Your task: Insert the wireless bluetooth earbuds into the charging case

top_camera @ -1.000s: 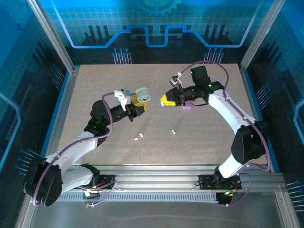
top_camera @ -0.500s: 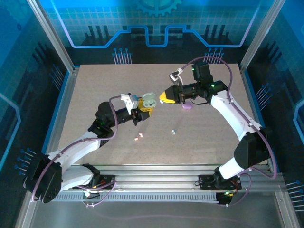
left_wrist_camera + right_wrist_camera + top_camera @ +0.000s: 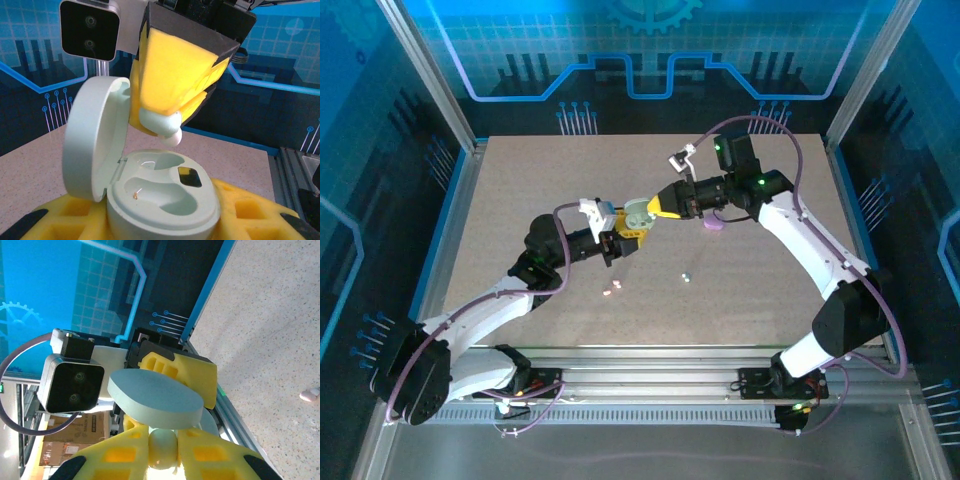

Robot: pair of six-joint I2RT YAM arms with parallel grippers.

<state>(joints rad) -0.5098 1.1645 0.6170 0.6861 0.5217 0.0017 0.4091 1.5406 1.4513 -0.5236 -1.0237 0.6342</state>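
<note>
You look down on the whole worktop [image 3: 520, 180] from above and behind the arms [image 3: 495, 300]. Your left wrist camera faces the open case [image 3: 165, 200] at very close range; the right wrist camera sees that case from the opposite side, equally near.

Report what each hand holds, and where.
Left hand grips the open mint charging case by its base; right hand pinches a mint earbud by its body, one end protruding.

My left hand [image 3: 624, 230] holds the charging case [image 3: 165, 200]; my right hand's [image 3: 658, 208] earbud [image 3: 160, 127] hangs just above it. On the bench [image 3: 520, 180], loose earbuds [image 3: 612, 288] lie before the case, a second case [image 3: 713, 224] to its right.
</note>
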